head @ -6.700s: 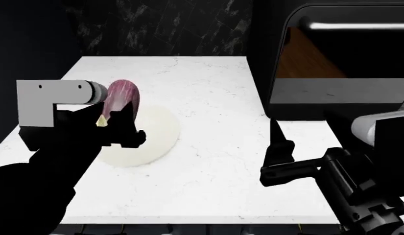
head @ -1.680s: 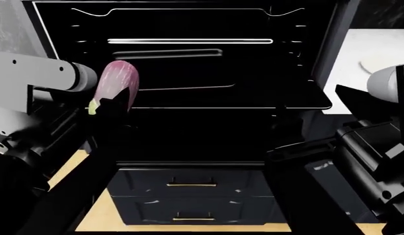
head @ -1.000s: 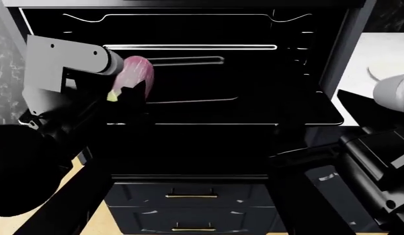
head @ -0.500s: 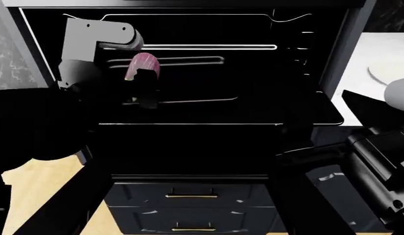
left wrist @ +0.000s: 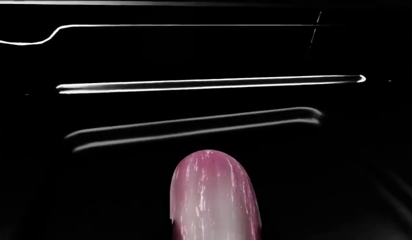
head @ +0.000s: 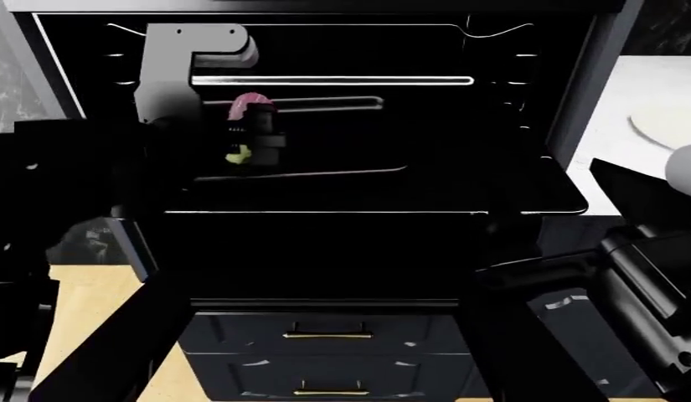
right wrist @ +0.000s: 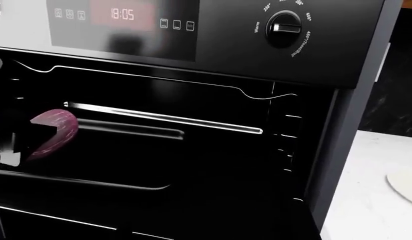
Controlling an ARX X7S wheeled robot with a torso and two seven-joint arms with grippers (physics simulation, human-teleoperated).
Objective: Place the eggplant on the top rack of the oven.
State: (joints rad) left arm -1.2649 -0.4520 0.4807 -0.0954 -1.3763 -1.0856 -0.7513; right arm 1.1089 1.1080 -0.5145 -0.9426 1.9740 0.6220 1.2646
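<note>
The oven stands open, its door dropped flat. My left gripper is inside the mouth of the cavity, shut on the purple-pink eggplant, yellow-green stem end down. The eggplant hangs in the air just below the bright front wire of the top rack. In the left wrist view the eggplant points into the cavity under the top rack and a dimmer wire. The right wrist view shows the eggplant near the left end of the top rack. My right gripper is a dark shape at lower right.
The oven's control panel with a clock and a knob is above the cavity. Ribbed side rails line the right wall. Dark drawers sit under the door. A white counter with a pale plate is to the right.
My left arm has pushed forward and up into the oven cavity, carrying the eggplant a little further in, just under the top rack. The right arm stays put.
</note>
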